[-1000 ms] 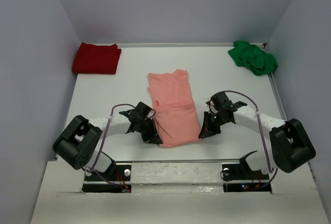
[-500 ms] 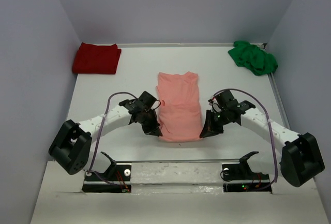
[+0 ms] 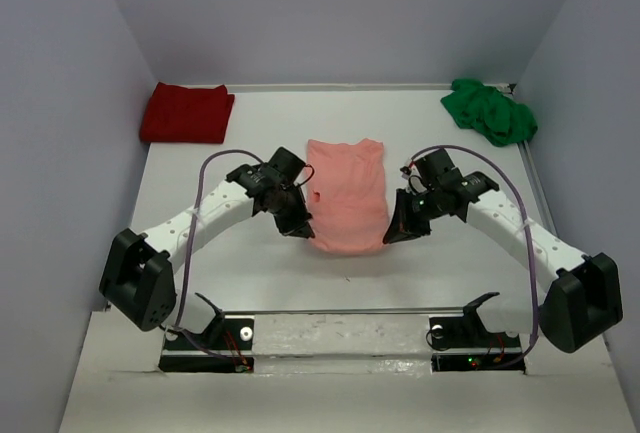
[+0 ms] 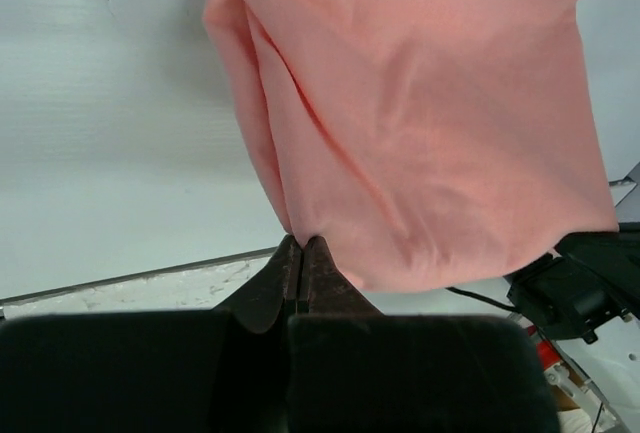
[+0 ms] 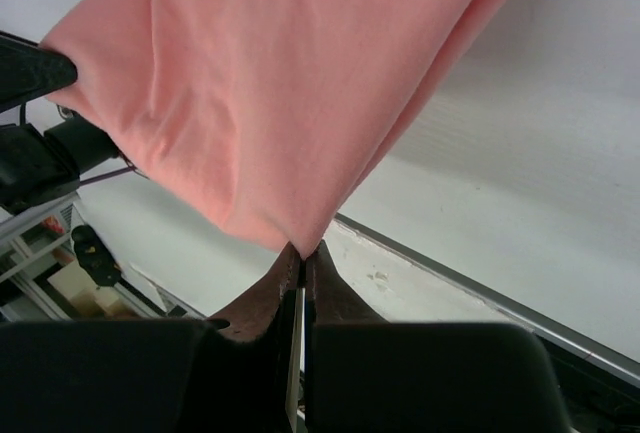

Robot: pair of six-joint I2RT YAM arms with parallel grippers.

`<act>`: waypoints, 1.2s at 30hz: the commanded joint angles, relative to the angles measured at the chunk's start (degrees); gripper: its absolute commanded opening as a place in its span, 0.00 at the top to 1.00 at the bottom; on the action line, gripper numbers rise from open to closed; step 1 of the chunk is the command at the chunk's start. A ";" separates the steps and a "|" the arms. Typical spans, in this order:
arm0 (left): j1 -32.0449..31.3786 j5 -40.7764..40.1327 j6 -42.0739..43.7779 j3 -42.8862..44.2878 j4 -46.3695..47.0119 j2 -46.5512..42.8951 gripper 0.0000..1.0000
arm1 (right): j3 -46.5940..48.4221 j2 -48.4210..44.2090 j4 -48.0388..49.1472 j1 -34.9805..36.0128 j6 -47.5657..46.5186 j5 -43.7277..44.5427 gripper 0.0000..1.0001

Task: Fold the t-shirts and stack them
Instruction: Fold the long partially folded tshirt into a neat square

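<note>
Currently, table [image 3: 200,183]: white surface, walled on three sides, with both arm bases at 6 o'clock.
Salmon-pink shirt [image 3: 345,193]: folded into a narrow strip at the table centre, long axis running 12 to 6 o'clock. Its 6 o'clock end is held up off the surface, and the cloth hangs in soft creases between the two grip points.
Dark red shirt [image 3: 187,113]: folded flat in the 10 o'clock corner, well apart from the pink one.
Green shirt [image 3: 490,111]: crumpled heap in the 2 o'clock corner.
Left gripper [image 3: 300,231]: clamped tight on the pink shirt's 7 o'clock corner, fingertips [image 4: 290,258] pressed together on the cloth.
Right gripper [image 3: 392,235]: clamped tight on the pink shirt's 5 o'clock corner, fingertips [image 5: 318,265] meeting on the cloth.
</note>
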 commanded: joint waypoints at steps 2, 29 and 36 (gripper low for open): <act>3.43 -2.63 3.07 5.47 -3.96 0.81 1.00 | 6.23 0.92 -1.87 0.13 -1.89 2.67 1.00; 13.98 -4.92 15.11 37.37 -8.71 19.00 1.00 | 31.89 14.71 -1.87 0.13 -6.28 9.09 1.00; 16.26 -3.25 17.57 44.14 -8.09 26.99 1.00 | 36.37 21.92 0.06 -1.63 -7.51 9.44 1.00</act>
